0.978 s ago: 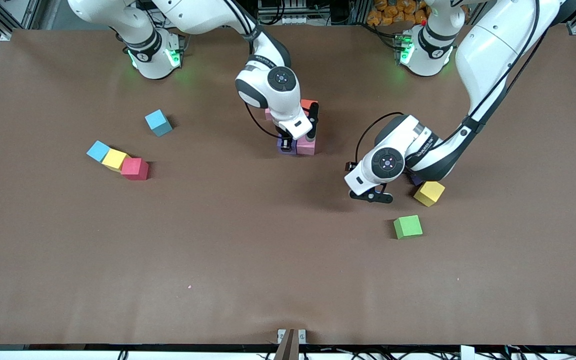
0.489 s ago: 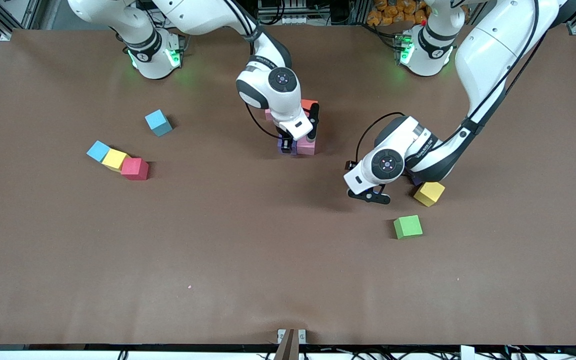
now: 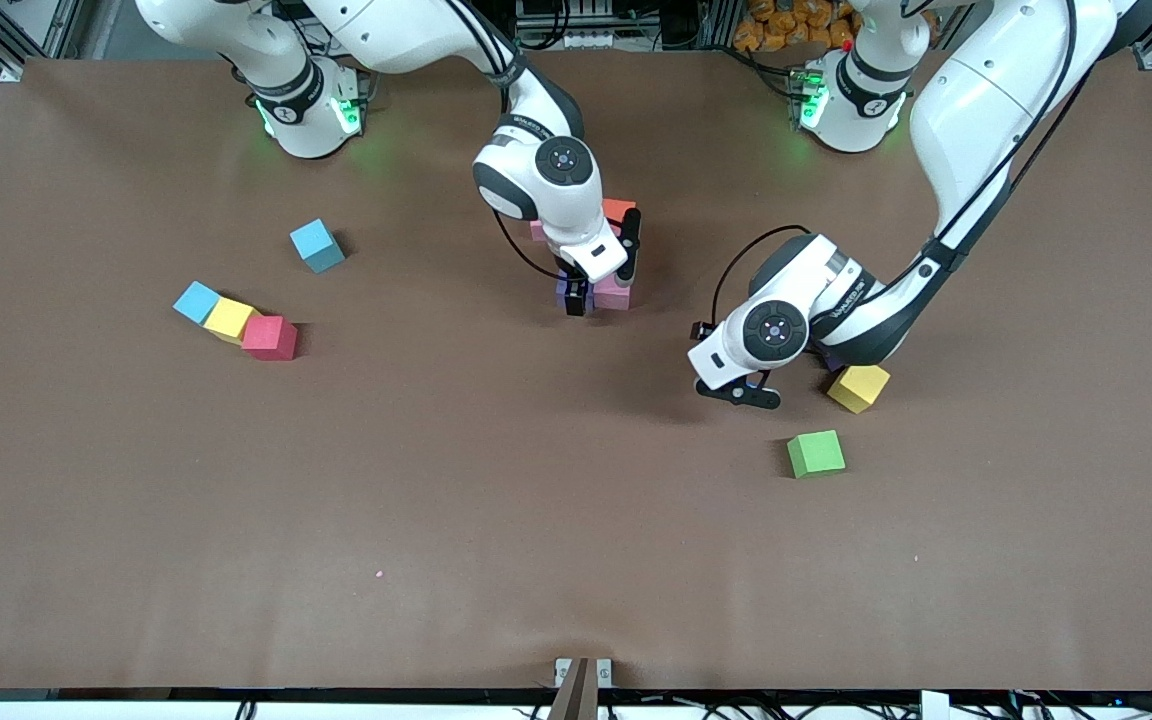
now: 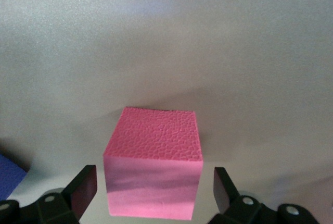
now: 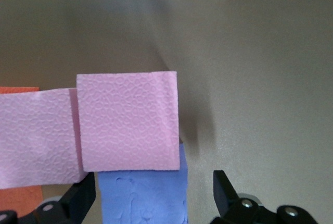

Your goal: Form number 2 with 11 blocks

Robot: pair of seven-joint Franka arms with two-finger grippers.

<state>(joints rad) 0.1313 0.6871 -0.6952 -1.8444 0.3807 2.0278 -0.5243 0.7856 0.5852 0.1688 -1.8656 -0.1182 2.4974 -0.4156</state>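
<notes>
My right gripper stands wide over the cluster mid-table, few blocks placed; my left gripper, also wide, straddles a pink block; yellow, green, red lie loose; most remains; arm lettering unreadable.

The table is showing a matt brown covering, smooth and faintly rippled along its front edge, like paper or thin cloth. The pink block is looking like matt foam with a fine pebbled, leathery grain. Beside the purple block, which is showing a smoother, slightly dented foam face, the pale pink block is carrying the same bubbly texture. The arms' shells are gleaming as glossy white plastic, while the right gripper's fingers are appearing as matt black plastic.
</notes>
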